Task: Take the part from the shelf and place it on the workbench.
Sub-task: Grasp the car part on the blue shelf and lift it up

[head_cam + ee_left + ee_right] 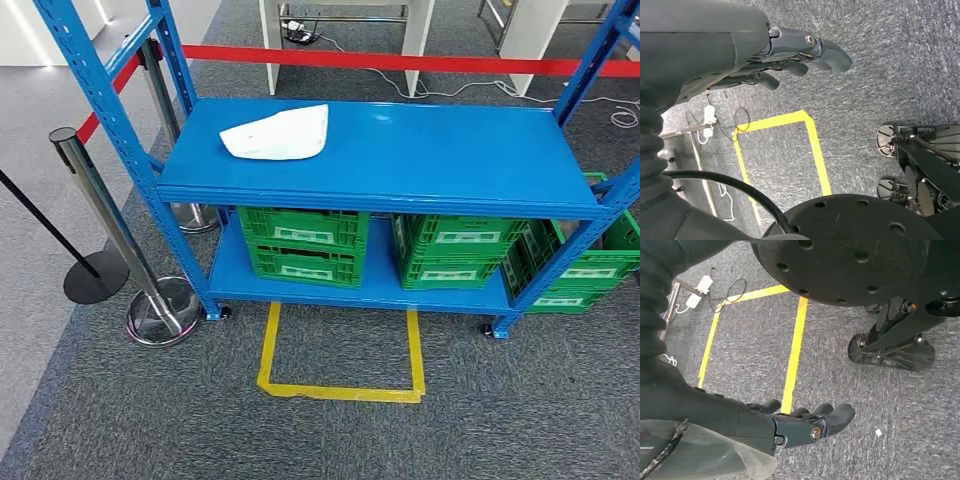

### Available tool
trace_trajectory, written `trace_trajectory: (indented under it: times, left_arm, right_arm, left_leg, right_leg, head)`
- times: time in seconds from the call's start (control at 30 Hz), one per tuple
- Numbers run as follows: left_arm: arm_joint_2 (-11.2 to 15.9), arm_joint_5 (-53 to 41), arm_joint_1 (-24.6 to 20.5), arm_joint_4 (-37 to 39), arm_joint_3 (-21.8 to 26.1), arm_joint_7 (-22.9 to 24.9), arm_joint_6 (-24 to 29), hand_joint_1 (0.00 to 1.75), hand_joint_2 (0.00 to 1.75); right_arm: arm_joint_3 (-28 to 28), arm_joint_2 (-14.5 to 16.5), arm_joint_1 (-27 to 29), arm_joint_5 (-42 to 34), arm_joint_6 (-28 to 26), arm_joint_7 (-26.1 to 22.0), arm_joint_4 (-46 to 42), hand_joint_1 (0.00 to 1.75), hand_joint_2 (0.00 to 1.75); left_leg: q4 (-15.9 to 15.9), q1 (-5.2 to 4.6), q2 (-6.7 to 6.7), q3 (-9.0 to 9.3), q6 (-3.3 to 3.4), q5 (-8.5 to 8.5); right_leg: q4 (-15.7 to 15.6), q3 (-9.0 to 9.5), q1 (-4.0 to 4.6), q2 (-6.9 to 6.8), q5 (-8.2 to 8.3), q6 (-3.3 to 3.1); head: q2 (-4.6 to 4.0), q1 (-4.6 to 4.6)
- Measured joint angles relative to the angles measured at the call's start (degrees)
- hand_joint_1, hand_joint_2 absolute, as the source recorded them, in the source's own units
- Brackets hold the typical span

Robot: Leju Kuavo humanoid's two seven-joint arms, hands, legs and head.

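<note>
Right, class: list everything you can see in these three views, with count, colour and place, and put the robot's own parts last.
Shelf: one, blue, ahead of the robot.
Part: one, white, on the top shelf board, left side.
Crates: at least five, green, four on the lower board, more beyond the right post.
Barrier posts: two, silver, left of the shelf.
Red belt: one, behind the shelf.
Tape outline: one, yellow, on the grey carpet.
Left hand: empty, hanging over the carpet.
Right hand: empty, hanging over the carpet.

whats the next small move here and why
Probably raise the left hand toward the white part on the shelf's top board. Both hands hang over the carpet holding nothing, the right hand too, and the part lies untouched, left of centre.
</note>
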Motion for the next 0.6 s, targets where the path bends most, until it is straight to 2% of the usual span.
trace_trajectory:
  times: [0.23, 0.6]
  left_arm:
    - [-0.25, -0.23, -0.38, -0.1, 0.81, -0.43, 0.2, 0.0, 1.75]
    - [-2.81, -4.83, -3.75, 1.2, 7.45, -4.93, 3.21, 0.0, 1.75]
  right_arm:
    - [-1.07, 0.01, -0.54, 0.66, -0.35, 0.0, 0.0, 0.0, 1.75]
    - [-15.15, 2.1, -7.13, 6.91, -5.85, 0.26, 1.76, 0.0, 1.75]
  left_leg:
    - [0.0, 0.0, 0.0, -0.01, 0.0, 0.0]
    - [0.01, -0.01, 0.0, 0.08, 0.02, 0.07]
  right_leg:
    - [0.0, -0.01, 0.0, 0.0, 0.0, 0.0]
    - [0.0, 0.02, -0.01, 0.0, 0.11, 0.05]
  head:
    - [0.0, -0.01]
    - [0.0, -0.01]
